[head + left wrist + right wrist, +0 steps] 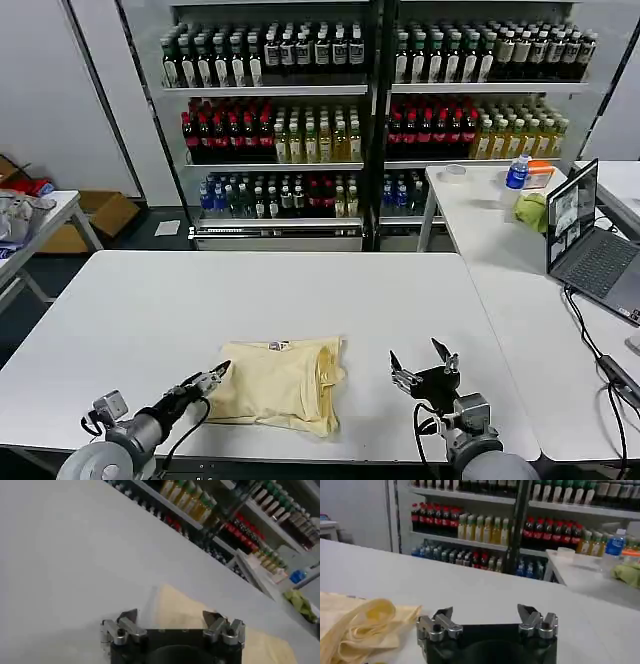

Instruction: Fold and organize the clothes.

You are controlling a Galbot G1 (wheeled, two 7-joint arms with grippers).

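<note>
The clothes, one pale cream-yellow T-shirt point(285, 385), lie folded into a rough rectangle near the front edge of the white table point(150, 310), with the neck label showing at the far edge. My left gripper point(215, 376) is open at the shirt's left edge, just above the table. The left wrist view shows that gripper point(170, 617) with its jaws apart and the shirt point(185, 610) right beyond them. My right gripper point(425, 365) stands open a short way right of the shirt, holding nothing. Seen from the right wrist, its gripper point(485, 612) is over bare table, with the shirt's bunched folds point(360, 625) off to one side.
A second white table point(520, 300) adjoins on the right, carrying an open laptop point(585, 235), cables point(600, 350), a yellow-green cloth lump point(532, 212) and a blue-capped bottle point(516, 172). Shelves of drink bottles point(370, 100) stand behind. A small table point(30, 225) sits far left.
</note>
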